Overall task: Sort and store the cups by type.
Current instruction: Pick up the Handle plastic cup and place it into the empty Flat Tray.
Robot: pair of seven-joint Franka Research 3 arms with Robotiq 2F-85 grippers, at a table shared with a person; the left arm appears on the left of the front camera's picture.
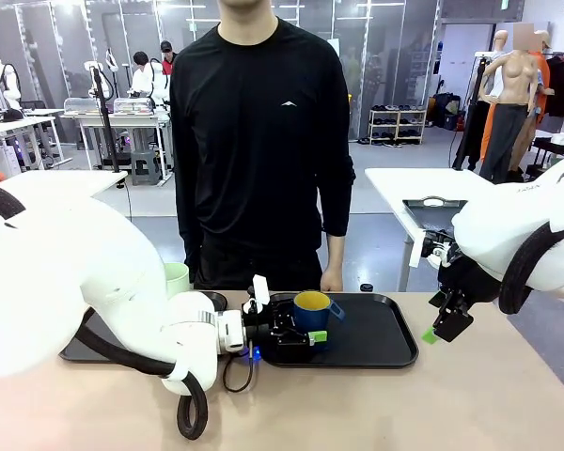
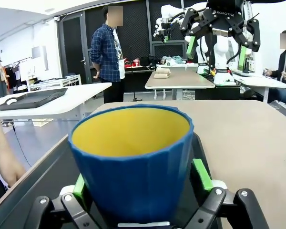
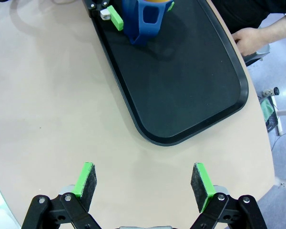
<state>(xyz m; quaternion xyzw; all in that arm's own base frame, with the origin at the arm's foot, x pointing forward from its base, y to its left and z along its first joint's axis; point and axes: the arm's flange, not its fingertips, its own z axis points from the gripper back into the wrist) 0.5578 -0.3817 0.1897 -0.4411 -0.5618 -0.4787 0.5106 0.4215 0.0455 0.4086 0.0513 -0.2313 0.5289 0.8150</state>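
The left pincer (image 1: 296,331) is seen spread, its green pads (image 2: 201,173) standing just off either side of the blue mug (image 1: 315,309), so nothing is pinched. The mug is stood upright on the black tray (image 1: 376,343), near the tray's left end, with its yellow inside facing up; it lies between the fingers of that pincer, which is reached in low from the left. This may be judged as a release: the mug appears to have been set down on the tray as its storing place.

The right pincer (image 3: 144,183) is held spread and empty above the bare bench (image 3: 52,119), well apart from the mug, apparently kept clear of the other arm's work.

A pale green tumbler (image 1: 177,279) is partly visible behind the left arm, beside a second dark tray (image 1: 75,349). A person's hand (image 1: 332,279) hangs just beyond the bench's far edge.
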